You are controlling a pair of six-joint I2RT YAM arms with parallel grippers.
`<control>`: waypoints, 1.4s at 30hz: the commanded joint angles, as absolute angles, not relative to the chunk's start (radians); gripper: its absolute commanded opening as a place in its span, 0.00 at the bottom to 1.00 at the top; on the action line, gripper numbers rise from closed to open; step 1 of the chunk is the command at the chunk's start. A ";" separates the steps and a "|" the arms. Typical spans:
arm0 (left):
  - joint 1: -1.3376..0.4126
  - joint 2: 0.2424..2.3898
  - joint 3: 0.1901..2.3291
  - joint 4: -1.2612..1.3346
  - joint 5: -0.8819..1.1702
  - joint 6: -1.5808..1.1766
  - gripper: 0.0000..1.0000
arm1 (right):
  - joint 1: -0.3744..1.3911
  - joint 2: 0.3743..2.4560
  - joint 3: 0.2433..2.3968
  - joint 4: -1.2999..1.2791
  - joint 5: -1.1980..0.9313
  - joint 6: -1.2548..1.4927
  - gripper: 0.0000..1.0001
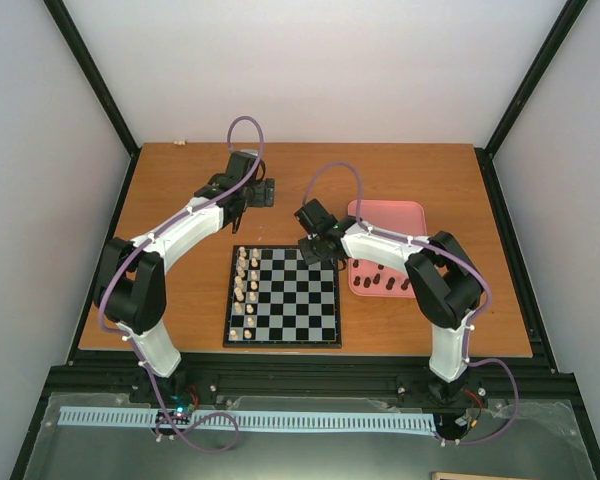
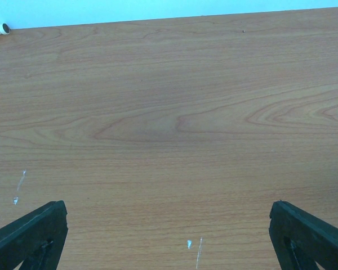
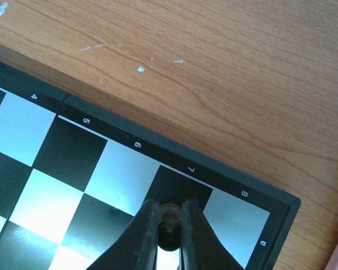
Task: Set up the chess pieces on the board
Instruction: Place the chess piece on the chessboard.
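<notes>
While the right tool (image 3: 170, 207) grips one dark chess piece (image 3: 169, 229) above the board (image 3: 121, 171), the left tool (image 2: 168, 216) gapes.

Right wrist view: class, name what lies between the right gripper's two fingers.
A dark chess piece, pinched between the fingers of the right gripper, above the board near its corner; the right wrist view shows this.

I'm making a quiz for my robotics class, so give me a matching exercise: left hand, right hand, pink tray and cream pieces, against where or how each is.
1 left hand
2 right hand
3 pink tray
4 cream pieces

A along the board's left edge
B open over bare table
C right of the board
D shut on a dark chess piece

Pairs: 1-B, 2-D, 3-C, 4-A
</notes>
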State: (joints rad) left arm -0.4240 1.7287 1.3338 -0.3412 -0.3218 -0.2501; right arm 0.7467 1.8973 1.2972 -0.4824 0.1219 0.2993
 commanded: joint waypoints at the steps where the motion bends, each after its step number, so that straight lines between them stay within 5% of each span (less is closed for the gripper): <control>1: -0.419 1.692 1.336 -0.336 -0.314 -0.262 1.00 | 0.756 1.920 1.325 -0.490 0.154 0.296 0.10; 29: -0.419 1.701 1.336 -0.333 -0.304 -0.261 1.00 | 0.756 1.946 1.336 -0.510 0.197 0.287 0.12; 42: -0.419 1.700 1.336 -0.333 -0.298 -0.261 1.00 | 0.761 1.871 1.304 -0.458 0.141 0.262 0.39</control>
